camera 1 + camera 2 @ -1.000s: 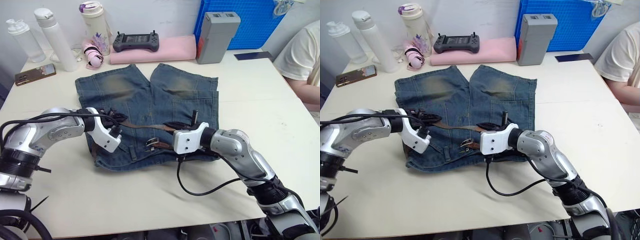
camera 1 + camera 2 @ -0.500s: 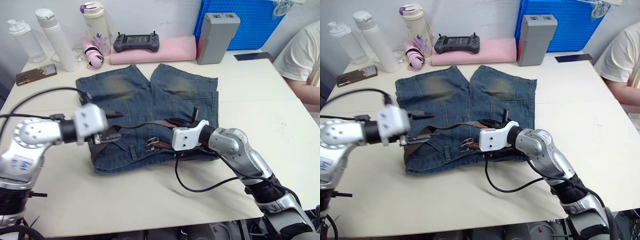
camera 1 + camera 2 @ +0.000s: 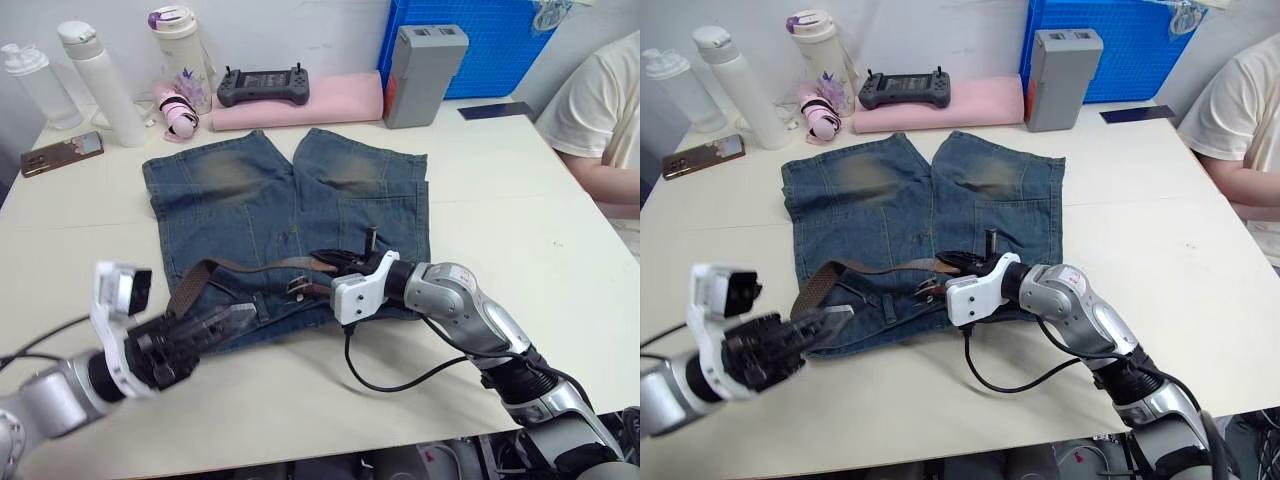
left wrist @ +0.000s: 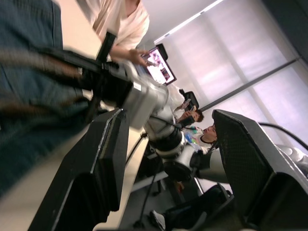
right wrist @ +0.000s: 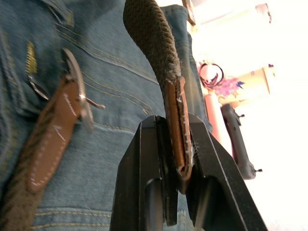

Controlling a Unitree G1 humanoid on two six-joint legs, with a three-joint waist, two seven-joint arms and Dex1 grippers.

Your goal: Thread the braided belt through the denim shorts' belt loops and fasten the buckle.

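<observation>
The faded denim shorts [image 3: 290, 210] lie flat mid-table, waistband toward me. The braided belt [image 3: 215, 270] arcs in a brown loop over the waistband's left part. Its silver buckle [image 3: 298, 287] rests on the denim, also seen in the right wrist view as the buckle [image 5: 77, 94]. My right gripper [image 3: 338, 263] is shut on the belt's leather tip [image 5: 176, 122], just right of the buckle. My left gripper [image 3: 240, 316] hovers open and empty at the shorts' near-left corner, off the belt. I can make out belt loops on the waistband.
Along the back stand bottles [image 3: 95, 80], a phone [image 3: 60, 152], a black controller [image 3: 262, 85] on a pink pad [image 3: 330, 98], a grey box [image 3: 415, 60] and a blue crate [image 3: 490, 35]. A person [image 3: 600, 110] sits at the right. A black cable [image 3: 400, 378] loops near the front.
My left gripper has opened, let go of the belt and drawn back toward the near-left table edge. The belt's left part now bends in a raised loop at the shorts' left side. The right gripper keeps its hold.
</observation>
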